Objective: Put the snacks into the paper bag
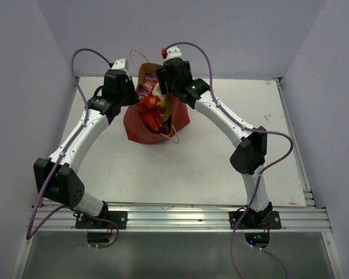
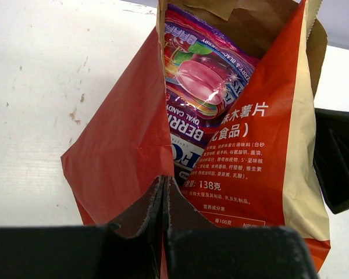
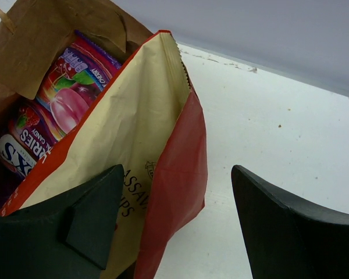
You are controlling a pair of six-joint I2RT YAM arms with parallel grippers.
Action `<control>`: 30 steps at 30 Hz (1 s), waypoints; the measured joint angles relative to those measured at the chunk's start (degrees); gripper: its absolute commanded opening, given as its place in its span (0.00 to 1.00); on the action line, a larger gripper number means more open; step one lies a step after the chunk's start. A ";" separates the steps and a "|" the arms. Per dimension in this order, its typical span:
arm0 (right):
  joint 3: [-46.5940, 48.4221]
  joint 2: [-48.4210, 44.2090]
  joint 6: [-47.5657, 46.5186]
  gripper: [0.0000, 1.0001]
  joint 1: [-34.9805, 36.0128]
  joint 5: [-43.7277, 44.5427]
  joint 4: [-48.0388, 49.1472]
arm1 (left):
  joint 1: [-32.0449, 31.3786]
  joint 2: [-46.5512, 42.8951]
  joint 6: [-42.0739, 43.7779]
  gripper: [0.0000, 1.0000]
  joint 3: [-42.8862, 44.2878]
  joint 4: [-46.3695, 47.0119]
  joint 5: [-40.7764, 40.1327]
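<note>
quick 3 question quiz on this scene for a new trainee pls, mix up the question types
1. True or false: the left gripper is open.
2. Relative to the paper bag, the purple candy pack sits: A) beneath it B) inside it C) outside, leaning on it.
3. Fill in: the right gripper has its jaws ___.

Key: 1 false, it is shut on the paper bag's wall; 2 B; 3 open.
</note>
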 measured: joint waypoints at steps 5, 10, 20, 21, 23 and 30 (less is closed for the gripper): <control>0.04 0.28 0.98 0.78 -0.04 -0.96 -0.07 | 0.00 0.20 -0.02 0.05 0.02 -0.02 -0.20; 0.04 0.92 1.68 0.78 -0.11 -1.75 -0.04 | 0.00 0.20 -0.04 0.09 0.26 -0.13 -0.22; -0.15 3.58 2.45 0.76 -0.39 -1.88 -0.96 | 0.00 0.68 -0.04 0.19 1.53 -0.13 -0.22; -0.15 3.58 2.45 0.76 -0.39 -1.88 -0.96 | 0.00 0.94 -0.04 0.19 1.53 -0.13 -0.22; -0.22 3.58 2.45 0.76 -0.39 -1.88 -0.96 | 0.00 1.55 -0.04 0.19 1.55 -0.22 -0.44; -0.57 3.58 2.45 0.76 -0.39 -1.86 -0.96 | 0.00 3.80 0.04 0.24 2.82 -1.36 -2.23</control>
